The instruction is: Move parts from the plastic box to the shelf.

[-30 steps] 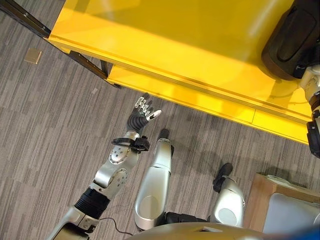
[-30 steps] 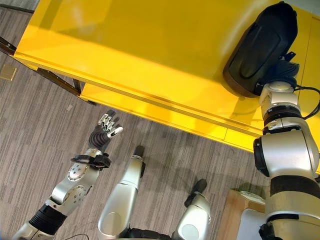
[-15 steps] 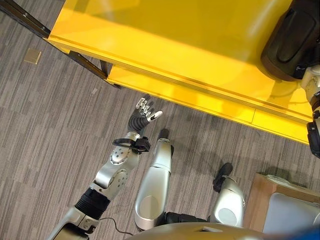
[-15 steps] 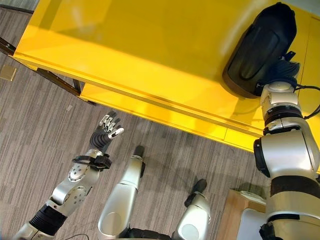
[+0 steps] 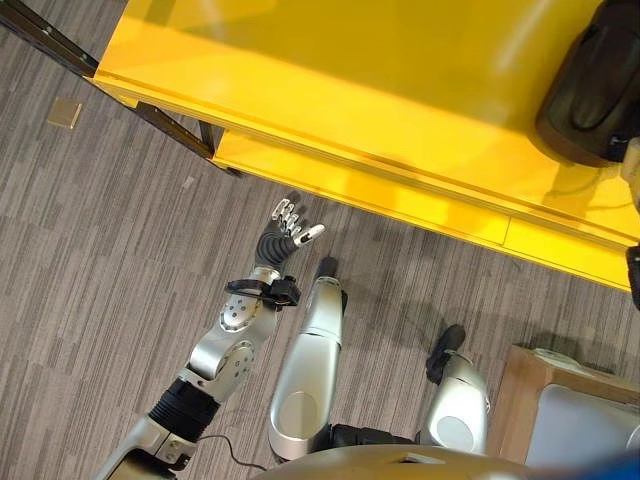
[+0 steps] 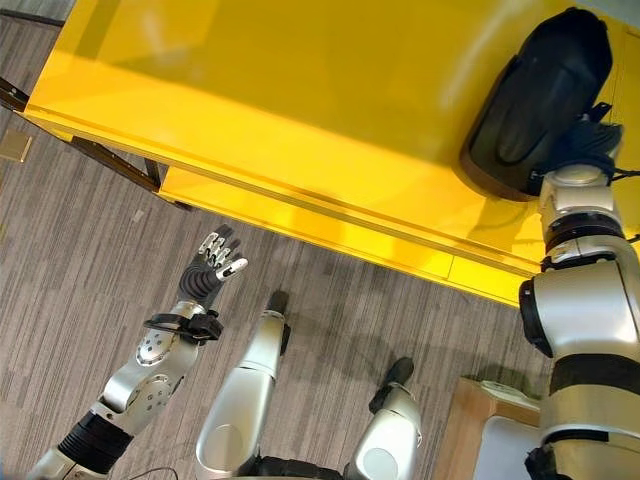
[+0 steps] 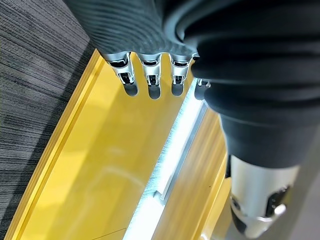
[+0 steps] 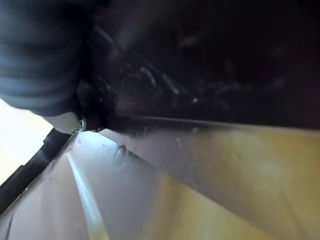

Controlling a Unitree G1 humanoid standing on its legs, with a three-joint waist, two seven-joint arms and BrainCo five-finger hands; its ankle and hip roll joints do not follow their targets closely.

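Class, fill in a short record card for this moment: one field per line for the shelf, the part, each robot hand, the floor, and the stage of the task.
Shelf: yellow shelf, top surface with a lower tier beneath its front edge
Part: black part lying on the shelf top at its right end
Right hand: at the black part, fingers hidden behind it
Left hand: left hand raised over the floor before the shelf, fingers straight, holding nothing
Floor: grey carpet
Stage: part on the shelf, release not confirmed

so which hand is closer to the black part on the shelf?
Right. The right hand is up against the black part on the yellow shelf; its fingers are hidden. The left hand hangs over the floor, well clear.
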